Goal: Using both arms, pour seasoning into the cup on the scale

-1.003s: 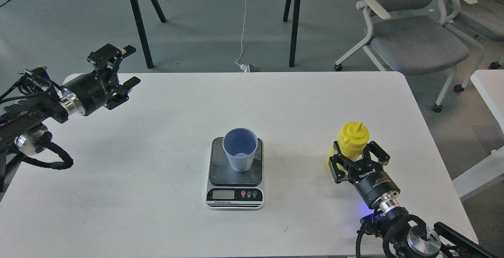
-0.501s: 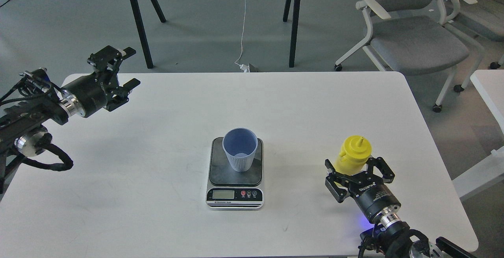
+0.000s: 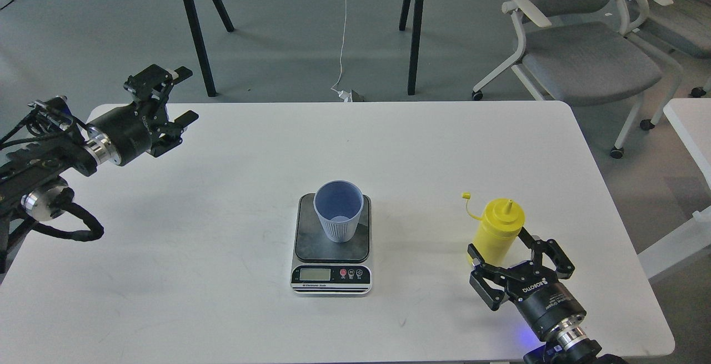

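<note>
A white table [image 3: 222, 197] fills most of the head view. Near its middle sits a flat kitchen scale [image 3: 331, 247], its dark platform toward the far side and its pale front strip with display and small buttons toward the near edge. A light-blue cup [image 3: 339, 210] stands upright on the platform, toward its far part, mouth open upward. To the right of the scale, well apart from it, a yellow squeeze bottle [image 3: 497, 232] stands upright on the table, its pointed nozzle up and its small tethered cap sticking out to the upper left. The right gripper [image 3: 519, 267] lies just on the near side of the bottle, low over the table, its two fingers spread wide and pointing toward the bottle's base; one fingertip sits just left of the bottle's foot and the other just right of it, and I cannot tell whether either touches it. The left gripper [image 3: 175, 97] hovers over the far left corner of the table, well away from the scale and cup, its fingers apart and holding nothing. Beyond the table are the dark legs of another table [image 3: 194, 25] and a grey office chair [image 3: 577, 47] on the grey floor.
</note>
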Tool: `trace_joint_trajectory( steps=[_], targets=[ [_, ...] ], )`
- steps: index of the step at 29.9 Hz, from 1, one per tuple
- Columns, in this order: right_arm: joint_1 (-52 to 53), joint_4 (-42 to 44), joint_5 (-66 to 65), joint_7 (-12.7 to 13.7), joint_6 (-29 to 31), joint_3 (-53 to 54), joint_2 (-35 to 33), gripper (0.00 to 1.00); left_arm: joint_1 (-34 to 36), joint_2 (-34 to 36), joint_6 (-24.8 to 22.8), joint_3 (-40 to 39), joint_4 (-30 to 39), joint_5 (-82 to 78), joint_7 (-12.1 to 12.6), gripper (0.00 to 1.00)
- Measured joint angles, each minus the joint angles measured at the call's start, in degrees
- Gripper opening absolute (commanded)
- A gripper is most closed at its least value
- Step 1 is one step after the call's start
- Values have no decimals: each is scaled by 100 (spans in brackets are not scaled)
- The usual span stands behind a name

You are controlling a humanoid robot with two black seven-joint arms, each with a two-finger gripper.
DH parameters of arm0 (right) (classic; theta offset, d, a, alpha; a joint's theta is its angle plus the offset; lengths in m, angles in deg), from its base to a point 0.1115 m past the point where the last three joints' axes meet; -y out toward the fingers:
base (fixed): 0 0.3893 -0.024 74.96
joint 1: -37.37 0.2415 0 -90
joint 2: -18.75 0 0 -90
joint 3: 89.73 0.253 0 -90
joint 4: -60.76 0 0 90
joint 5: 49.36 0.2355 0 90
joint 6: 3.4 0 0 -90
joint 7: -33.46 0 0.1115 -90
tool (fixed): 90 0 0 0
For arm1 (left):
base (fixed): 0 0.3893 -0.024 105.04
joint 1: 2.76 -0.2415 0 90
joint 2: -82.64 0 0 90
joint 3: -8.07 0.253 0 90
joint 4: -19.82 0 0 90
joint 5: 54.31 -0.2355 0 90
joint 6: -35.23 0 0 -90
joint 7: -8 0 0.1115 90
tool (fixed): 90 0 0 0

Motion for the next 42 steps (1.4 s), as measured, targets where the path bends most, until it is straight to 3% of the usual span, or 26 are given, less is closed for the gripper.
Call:
trace_joint_trajectory(
  steps=[11,18,26,29,33,38,42],
  targets=[
    [-837,-736,-1,0,0,491,-550,99,0,-16,0,1,0,-8,0,100],
    [-1696,-1269,-158,-5,0,646,-1258,99,0,-38,0,-1,1,-8,0,100],
    [-2114,-1238,-165,-97,0,2357,-2056,99,0,-3,0,-2,0,-4,0,100],
    [-1531,-921,-166,-52,0,2701,-2126,99,-18,-14,0,-7,0,6,0,100],
    [9,-407,-208,-3,-1,2497,-2296,99,-41,-25,0,-17,-1,10,0,100],
    [2535,958,-304,90,0,1046,-2164,99,-50,-33,0,-138,0,15,0,100],
    [4332,2394,-321,106,-1,-277,-1488,99,-57,-36,-6,-235,19,18,0,100]
  ],
)
